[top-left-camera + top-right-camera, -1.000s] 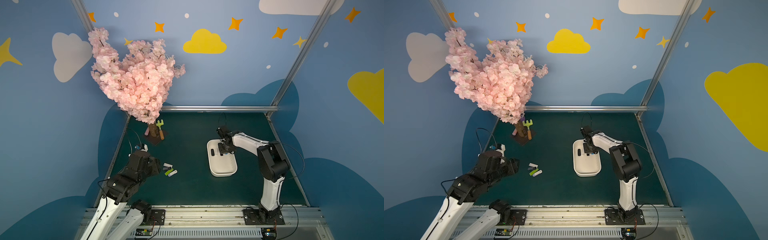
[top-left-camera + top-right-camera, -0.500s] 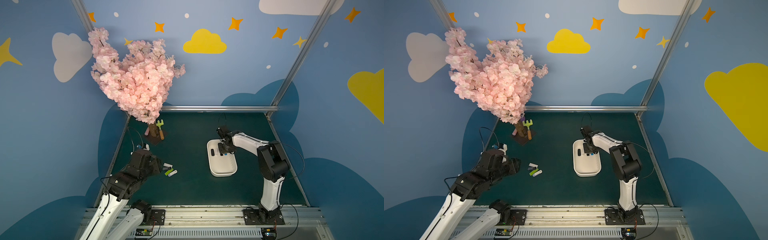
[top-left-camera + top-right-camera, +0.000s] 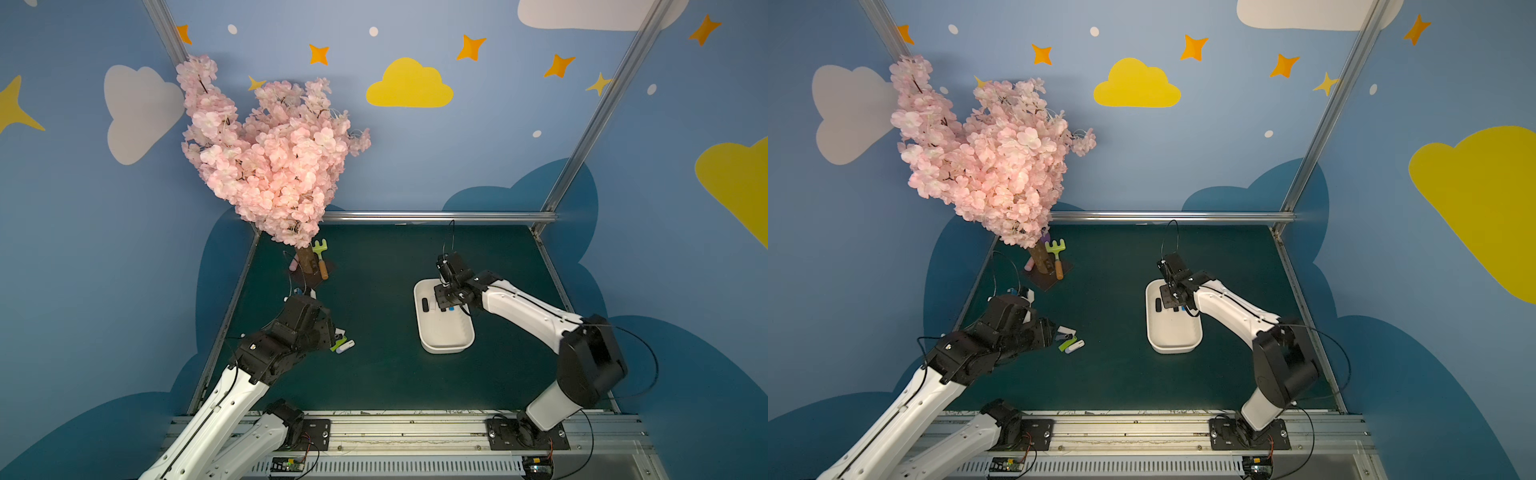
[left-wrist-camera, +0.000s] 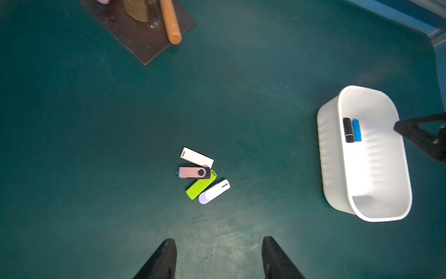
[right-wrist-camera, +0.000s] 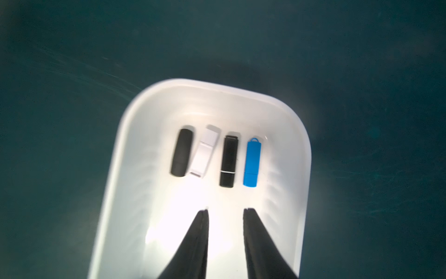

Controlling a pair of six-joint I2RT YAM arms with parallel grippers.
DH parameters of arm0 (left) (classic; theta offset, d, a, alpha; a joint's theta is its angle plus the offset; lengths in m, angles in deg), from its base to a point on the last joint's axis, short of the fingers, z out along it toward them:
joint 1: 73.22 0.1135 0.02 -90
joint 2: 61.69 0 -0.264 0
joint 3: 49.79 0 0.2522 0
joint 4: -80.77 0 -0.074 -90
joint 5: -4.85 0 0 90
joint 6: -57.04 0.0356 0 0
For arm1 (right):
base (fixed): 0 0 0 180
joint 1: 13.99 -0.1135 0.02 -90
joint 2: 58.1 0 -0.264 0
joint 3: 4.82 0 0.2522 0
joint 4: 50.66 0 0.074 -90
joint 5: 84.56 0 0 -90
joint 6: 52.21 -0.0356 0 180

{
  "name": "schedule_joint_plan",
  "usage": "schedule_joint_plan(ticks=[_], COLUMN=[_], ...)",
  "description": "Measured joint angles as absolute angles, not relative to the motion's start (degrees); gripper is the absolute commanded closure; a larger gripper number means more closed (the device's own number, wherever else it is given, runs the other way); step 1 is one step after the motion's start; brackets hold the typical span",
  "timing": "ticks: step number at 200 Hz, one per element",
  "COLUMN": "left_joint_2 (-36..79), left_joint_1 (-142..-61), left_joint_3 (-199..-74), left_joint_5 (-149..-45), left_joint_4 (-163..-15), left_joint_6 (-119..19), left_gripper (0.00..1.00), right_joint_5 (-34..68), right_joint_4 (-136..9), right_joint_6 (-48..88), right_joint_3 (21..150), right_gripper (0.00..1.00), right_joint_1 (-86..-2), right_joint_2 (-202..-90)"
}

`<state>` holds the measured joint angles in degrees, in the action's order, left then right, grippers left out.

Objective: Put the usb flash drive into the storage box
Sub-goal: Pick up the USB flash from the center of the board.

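The white storage box point(image 3: 446, 350) point(image 3: 1173, 348) sits right of the mat's middle. Several usb flash drives lie side by side on its floor: a rounded black one point(image 5: 181, 152), a white one point(image 5: 204, 154), a black one point(image 5: 228, 161) and a blue one point(image 5: 252, 164). My right gripper point(image 5: 225, 210) hangs over the box point(image 5: 125, 145), open and empty, just short of the black and blue drives. More drives are clustered on the mat: white point(image 4: 196, 157), silver swivel point(image 4: 193, 172), green point(image 4: 200, 185), white-lilac point(image 4: 214, 191). My left gripper point(image 4: 218, 240) hovers open beside this cluster, holding nothing.
A pink blossom tree point(image 3: 274, 166) stands at the back left on a brown plate point(image 4: 144, 46), with a green toy rake point(image 3: 320, 249) leaning on its trunk. A metal rail point(image 3: 436, 216) bounds the mat at the back.
My right gripper has opened over the box, and the blue drive now lies on the box floor. The left arm has edged forward toward the cluster on the mat.
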<state>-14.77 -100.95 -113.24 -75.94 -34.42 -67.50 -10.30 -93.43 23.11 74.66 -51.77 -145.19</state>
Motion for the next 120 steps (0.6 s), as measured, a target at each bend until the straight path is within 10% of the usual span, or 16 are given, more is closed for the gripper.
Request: schedule_joint_plan(ticks=[46, 120], left_joint_2=[-8.3, 7.1], left_joint_1=[-101.4, -101.1], left_joint_3=[-99.7, -100.5], left_joint_5=[-82.4, -85.6], left_joint_4=[-43.6, -53.2], left_joint_6=[-71.9, -71.0], left_gripper=[0.45, 0.49], right_joint_5=[-13.6, -14.7], right_joint_4=[-75.4, -71.5], right_joint_6=[22.5, 21.7], right_joint_3=[56.4, 54.8], right_gripper=[0.67, 0.68], right_joint_1=[-51.7, -51.6], right_joint_2=[-123.8, -126.4])
